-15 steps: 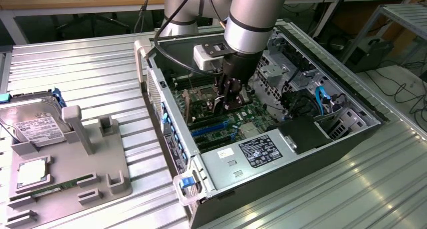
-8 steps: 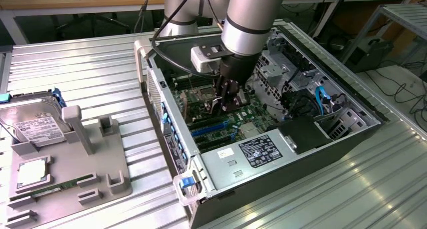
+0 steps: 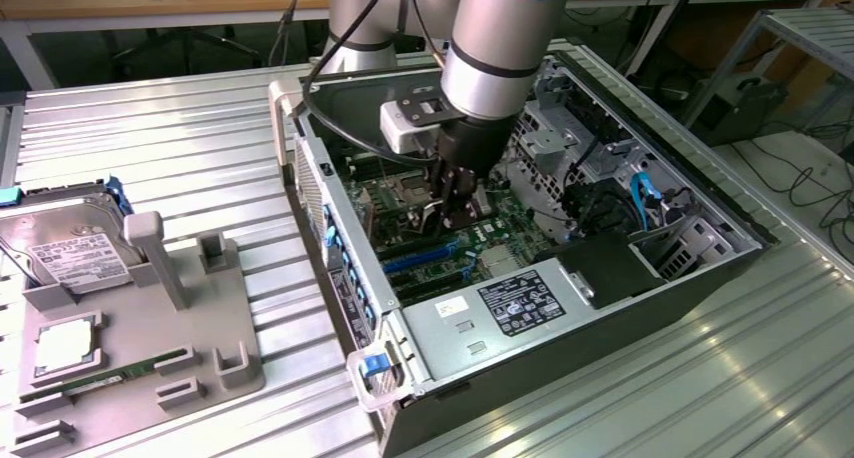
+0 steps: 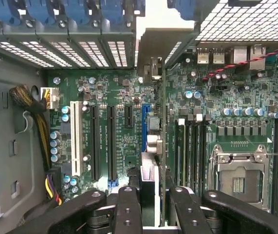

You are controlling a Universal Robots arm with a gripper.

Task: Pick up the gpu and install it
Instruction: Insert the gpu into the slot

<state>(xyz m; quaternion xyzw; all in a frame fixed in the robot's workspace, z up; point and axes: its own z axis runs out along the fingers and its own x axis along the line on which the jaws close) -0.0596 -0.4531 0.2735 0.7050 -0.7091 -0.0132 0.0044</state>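
While apparently clamped by the jaws, gpu [image 4: 159, 146] stands over motherboard [image 4: 114, 97].

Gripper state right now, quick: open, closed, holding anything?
Gripper: closed on the gpu, held edge-on inside the computer case, above the motherboard.

The open computer case [image 3: 561, 268] lies on its side on the surface [image 3: 174, 148], towards the exterior view's right. Inside it, the motherboard [image 3: 400, 203] sits on the floor of the case, and the claw [image 3: 451, 210] reaches down into the case above the board's expansion slots [image 4: 102, 141]. The gpu [image 4: 161, 146] stands on edge between the claw's fingers [image 4: 129, 209], over the slots, its bracket end at the case's rear wall. To the exterior view's left, a holder tray [image 3: 147, 348] rests on the surface, well apart from the case. A hard drive [image 3: 67, 248] sits at its far end and a memory stick [image 3: 114, 376] lies near its front.
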